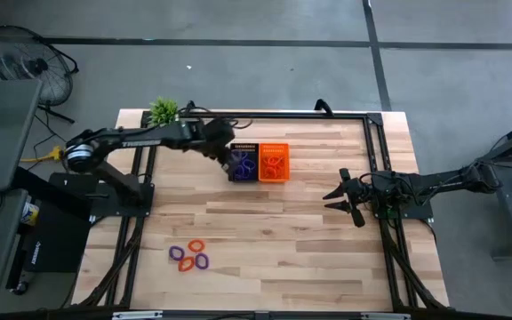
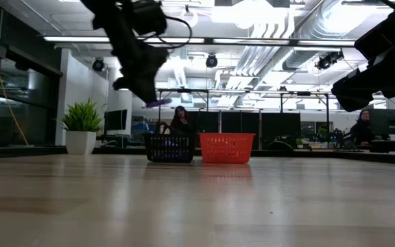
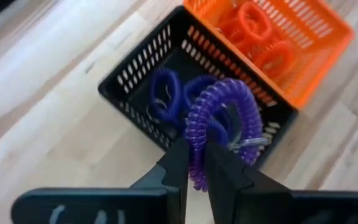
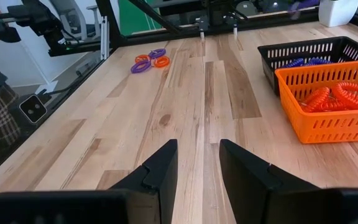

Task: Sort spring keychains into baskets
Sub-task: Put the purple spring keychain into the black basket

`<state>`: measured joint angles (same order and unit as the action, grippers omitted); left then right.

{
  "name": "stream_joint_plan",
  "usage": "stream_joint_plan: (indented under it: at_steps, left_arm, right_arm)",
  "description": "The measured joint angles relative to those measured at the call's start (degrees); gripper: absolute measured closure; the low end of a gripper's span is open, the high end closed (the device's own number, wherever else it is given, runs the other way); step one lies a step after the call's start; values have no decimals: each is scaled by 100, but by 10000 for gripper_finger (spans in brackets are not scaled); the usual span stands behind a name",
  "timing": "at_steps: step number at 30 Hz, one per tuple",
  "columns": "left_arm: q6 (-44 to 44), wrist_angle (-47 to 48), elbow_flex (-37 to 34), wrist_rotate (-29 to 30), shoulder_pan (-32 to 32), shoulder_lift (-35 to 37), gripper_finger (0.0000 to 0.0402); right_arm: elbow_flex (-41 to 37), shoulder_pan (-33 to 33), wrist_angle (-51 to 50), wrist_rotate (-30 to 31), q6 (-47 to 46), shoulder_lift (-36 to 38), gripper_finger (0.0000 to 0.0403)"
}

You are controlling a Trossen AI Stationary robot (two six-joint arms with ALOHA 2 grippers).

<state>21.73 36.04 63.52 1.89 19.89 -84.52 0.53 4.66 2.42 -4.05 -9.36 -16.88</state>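
My left gripper (image 3: 195,163) hovers over the black basket (image 1: 244,163), shut on a purple spring keychain (image 3: 219,121). The black basket (image 3: 142,68) holds more purple coils; the orange basket (image 1: 274,162) beside it holds several orange-red coils (image 3: 260,37). Both baskets rest on their bases near the table's far middle. A small cluster of purple and orange-red keychains (image 1: 189,256) lies flat near the table's near-left part. My right gripper (image 4: 197,163) is open, low above the right side of the table (image 1: 349,197), touching nothing. My left gripper pinches the purple keychain's coil at its lower part (image 3: 197,167) between the two fingers, coming from above and slanting down. The keychain is lifted clear and stands out beyond the fingertips over the black basket; a small metal ring (image 3: 248,143) hangs at its side.
A green potted plant (image 1: 163,110) stands at the table's far-left corner. Black frame rails (image 1: 376,151) run along the left, right and far edges. Bare wood spans the table's middle (image 1: 292,231). People sit in the room beyond the table, in the low view.
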Motion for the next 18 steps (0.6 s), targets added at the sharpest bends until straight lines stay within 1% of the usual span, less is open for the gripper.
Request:
stream_joint_plan:
  at_steps: [4,10,12,18]
  left_arm:
    - [-211,83,581,-169,91,-622,364]
    - [-527,445,1250,-184,134,-1412,364]
    - [-601,490,1364,-182,162,-1589,364]
    - [-692,635,1409,-166,235,-1895,364]
  right_arm:
    - [-2,1,0,0,2,0,289]
    - [-1,0,0,0,1,0,289]
    - [0,-1,0,0,0,0,289]
    - [-2,0,0,0,1,0,289]
